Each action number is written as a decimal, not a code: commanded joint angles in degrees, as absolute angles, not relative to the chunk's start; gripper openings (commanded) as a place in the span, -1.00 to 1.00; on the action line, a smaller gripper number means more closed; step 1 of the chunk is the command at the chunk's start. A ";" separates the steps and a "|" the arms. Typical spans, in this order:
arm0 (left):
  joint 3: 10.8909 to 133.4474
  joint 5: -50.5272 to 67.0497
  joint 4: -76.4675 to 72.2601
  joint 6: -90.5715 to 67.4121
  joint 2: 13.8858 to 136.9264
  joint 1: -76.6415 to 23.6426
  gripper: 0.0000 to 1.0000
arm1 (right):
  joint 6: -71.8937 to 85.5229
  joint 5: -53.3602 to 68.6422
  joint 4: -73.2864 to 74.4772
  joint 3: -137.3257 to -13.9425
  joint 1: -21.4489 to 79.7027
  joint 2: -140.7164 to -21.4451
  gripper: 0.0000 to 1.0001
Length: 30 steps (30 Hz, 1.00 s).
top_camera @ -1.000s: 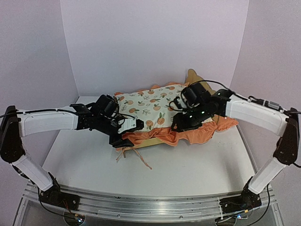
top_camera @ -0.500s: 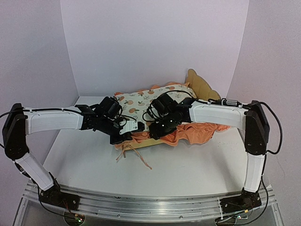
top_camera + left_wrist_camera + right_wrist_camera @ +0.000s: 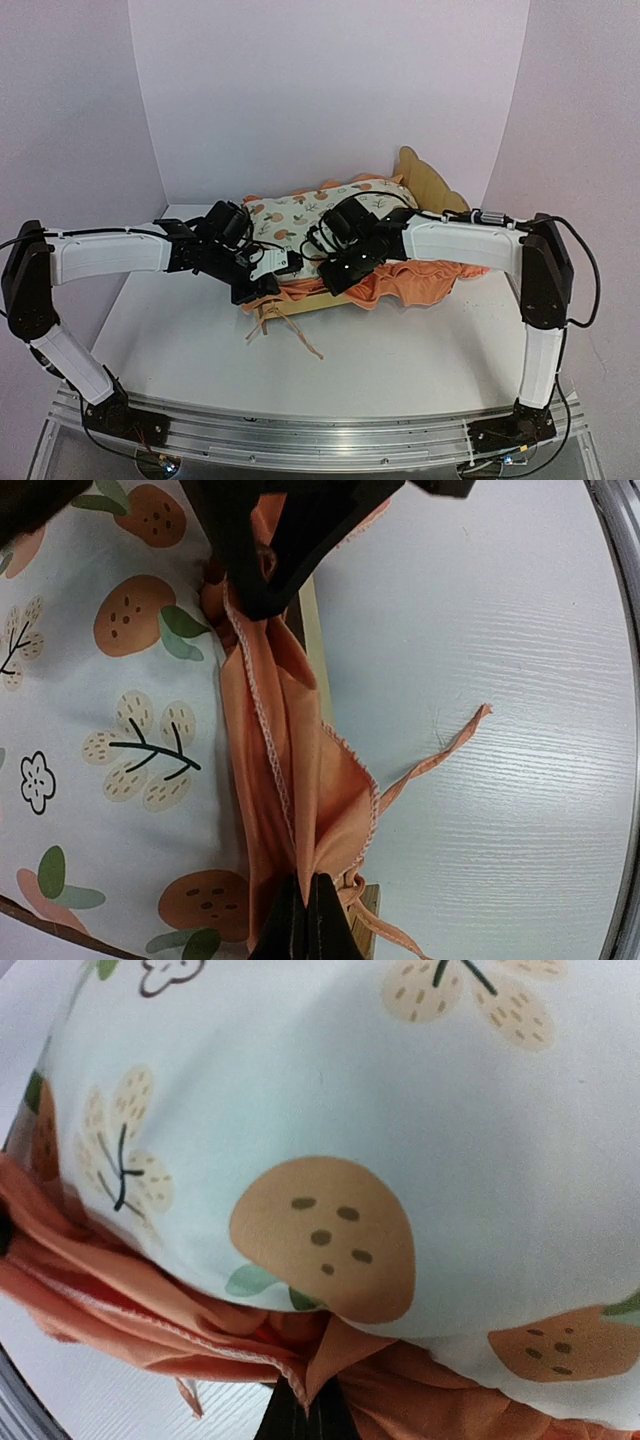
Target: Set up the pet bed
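Left tool [image 3: 305, 930], right tool [image 3: 305, 1415] clamped on ruffle [image 3: 270, 770]; bed [image 3: 428, 180] likely light, stiff: grip 6 o'clock rail [image 3: 312, 650].

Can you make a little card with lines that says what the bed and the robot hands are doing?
bed: wooden, on the table, mostly covered
pad: fruit print, lying on the bed
ruffle: orange, hanging over the bed's near edge
left gripper: shut on the ruffle
right gripper: shut on the ruffle
tie: loose on the table
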<state>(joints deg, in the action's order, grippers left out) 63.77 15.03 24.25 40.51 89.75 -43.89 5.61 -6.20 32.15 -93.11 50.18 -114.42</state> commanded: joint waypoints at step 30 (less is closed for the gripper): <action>64.59 30.67 27.94 43.08 80.71 -42.54 0.16 | 11.27 -13.69 45.76 -82.84 24.38 -80.84 0.27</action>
